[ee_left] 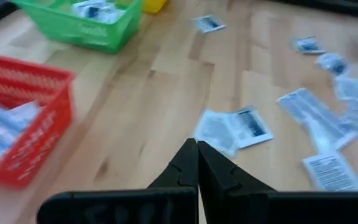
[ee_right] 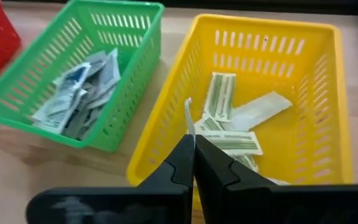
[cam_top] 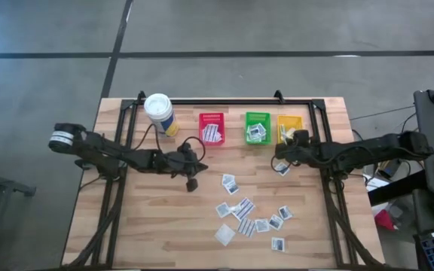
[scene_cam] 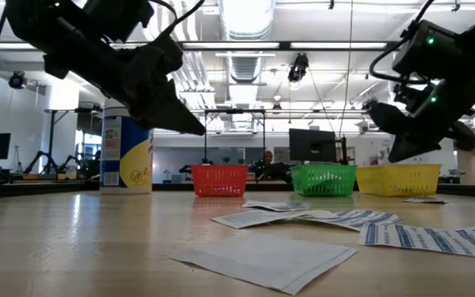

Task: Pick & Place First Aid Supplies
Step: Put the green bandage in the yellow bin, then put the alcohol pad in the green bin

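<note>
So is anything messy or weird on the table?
Yes. Loose white packets lie scattered on the wooden table instead of in the bins, some overlapping. One stray packet sits alone just outside the yellow bin.

Overhead camera looked straight down on the whole counter; the low one sat level at its surface, facing the bins. Both wrist cameras peered close, sharing the green bin.

Your right gripper is pinched on what looks like a thin white packet, right over the yellow bin. More packets lie inside; the green bin sits beside it.
</note>
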You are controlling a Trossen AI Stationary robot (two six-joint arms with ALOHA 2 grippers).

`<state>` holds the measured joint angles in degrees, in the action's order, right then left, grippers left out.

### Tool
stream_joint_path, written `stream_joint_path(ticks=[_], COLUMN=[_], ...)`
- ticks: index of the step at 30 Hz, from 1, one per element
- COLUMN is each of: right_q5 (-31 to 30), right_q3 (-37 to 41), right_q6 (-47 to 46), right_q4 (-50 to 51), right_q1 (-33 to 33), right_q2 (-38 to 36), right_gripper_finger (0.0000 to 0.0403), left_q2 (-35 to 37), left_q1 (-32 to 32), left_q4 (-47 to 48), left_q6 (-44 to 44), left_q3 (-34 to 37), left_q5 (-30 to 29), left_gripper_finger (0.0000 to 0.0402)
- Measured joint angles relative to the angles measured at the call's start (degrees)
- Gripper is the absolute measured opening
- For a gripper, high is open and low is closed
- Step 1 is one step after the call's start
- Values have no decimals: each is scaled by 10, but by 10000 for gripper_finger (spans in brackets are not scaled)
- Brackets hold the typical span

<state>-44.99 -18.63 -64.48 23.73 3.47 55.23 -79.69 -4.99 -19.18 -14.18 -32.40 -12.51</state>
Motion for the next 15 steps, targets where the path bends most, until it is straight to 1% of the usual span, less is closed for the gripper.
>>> stream_joint_path(ticks=[3, 6, 8, 10, 12, 15], right_q5=[-1, -1, -1, -1, -1, -1], right_q3=[0, 0, 0, 0, 0, -1], right_q6=[-1, -1, -1, -1, -1, -1], right_q4=[-1, -1, 0, -1, -1, -2], right_q1=[6, 13, 13, 13, 13, 13], right_q2=[13, 20, 23, 23, 22, 17], right_gripper_finger=[10, 21, 35, 52, 70, 92], left_q2=[-21, -43, -59, -74, -89, -110], left_q1=[0, 0, 0, 0, -3, -10], left_q4=[-30, -49, -62, -70, -74, -76], left_q6=[2, -1, -19, -28, -29, -27], left_q3=[0, 0, 0, -2, -9, -27], left_q5=[17, 27, 31, 46, 63, 67], left_gripper_finger=[0, 0, 0, 0, 0, 0])
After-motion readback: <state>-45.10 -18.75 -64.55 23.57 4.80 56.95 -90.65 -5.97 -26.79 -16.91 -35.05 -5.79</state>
